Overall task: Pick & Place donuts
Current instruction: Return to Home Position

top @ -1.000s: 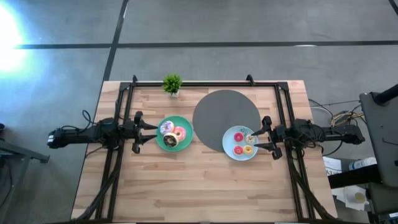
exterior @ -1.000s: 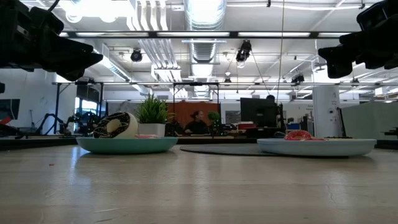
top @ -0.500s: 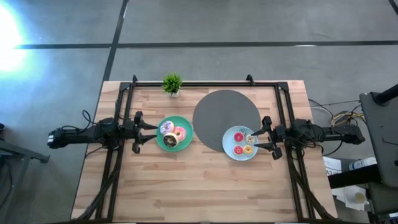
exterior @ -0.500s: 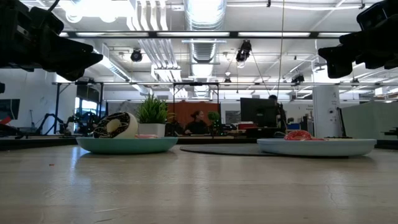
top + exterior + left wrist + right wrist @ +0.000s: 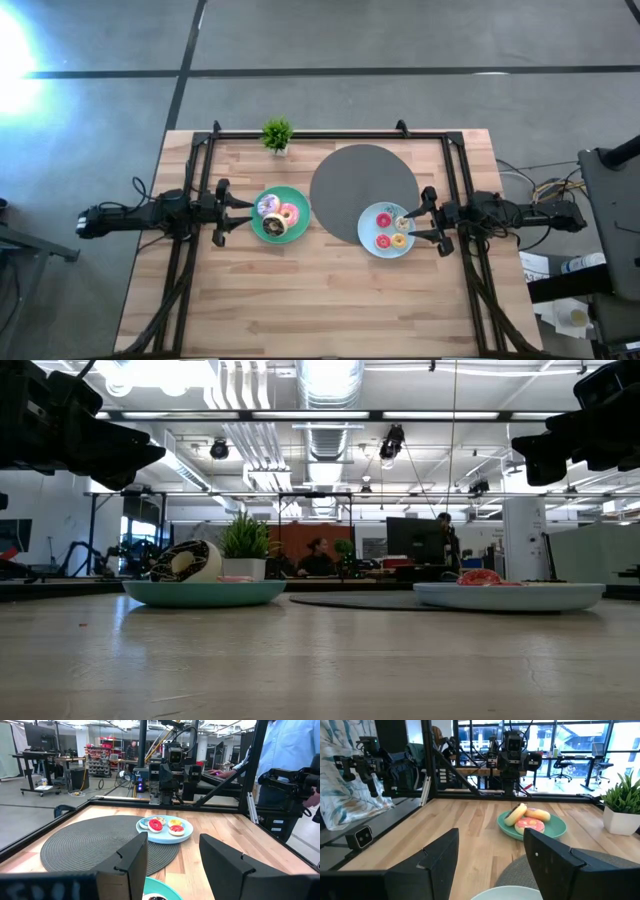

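Three larger donuts, pink, lilac-white frosted and chocolate brown (image 5: 280, 216), lie on the teal plate (image 5: 262, 229) left of centre; in the right wrist view they show as a pile (image 5: 527, 820). Several tiny donuts (image 5: 386, 230), red, orange, yellow and cream, lie on the pale blue plate (image 5: 371, 243), seen again (image 5: 162, 824) in the left wrist view. My left gripper (image 5: 238, 212) hovers open above the table at the teal plate's left rim. My right gripper (image 5: 416, 225) hovers open at the blue plate's right rim. Neither touches anything.
A big grey woven disc (image 5: 363, 183) lies behind and between the plates, the blue plate overlapping its edge. A small potted plant (image 5: 277, 134) stands at the far edge. A black frame (image 5: 330, 133) runs along the far and side edges. Bare wood lies toward the near edge.
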